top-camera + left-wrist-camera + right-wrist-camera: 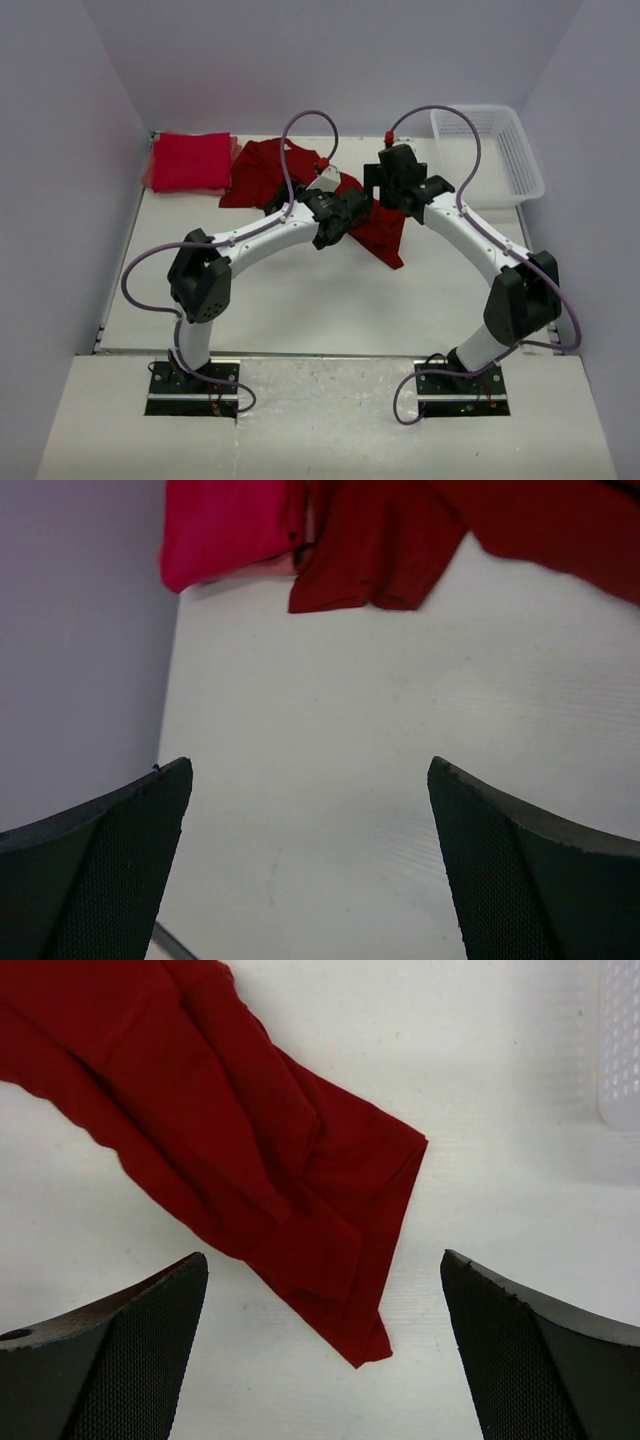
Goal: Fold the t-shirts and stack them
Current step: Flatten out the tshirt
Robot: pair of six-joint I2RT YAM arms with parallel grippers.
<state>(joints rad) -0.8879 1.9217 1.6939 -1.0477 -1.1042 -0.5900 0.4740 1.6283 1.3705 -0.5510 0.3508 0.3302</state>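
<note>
A crumpled dark crimson t-shirt (262, 176) lies across the back middle of the table, one end trailing toward the centre (385, 238). A folded bright red t-shirt (190, 162) rests at the back left corner. My left gripper (350, 214) hovers over the crimson cloth, open. In the left wrist view it (310, 770) has only bare table between its fingers, with the bright red t-shirt (230, 525) and the crimson t-shirt (380, 540) ahead. My right gripper (386, 190) is open too. In the right wrist view it (325, 1257) hangs over a corner of the crimson t-shirt (230, 1130), holding nothing.
A white lattice basket (497, 150) stands at the back right, its edge showing in the right wrist view (620, 1040). Lilac walls close in the table on the left, back and right. Both arms arch inward over the table's middle.
</note>
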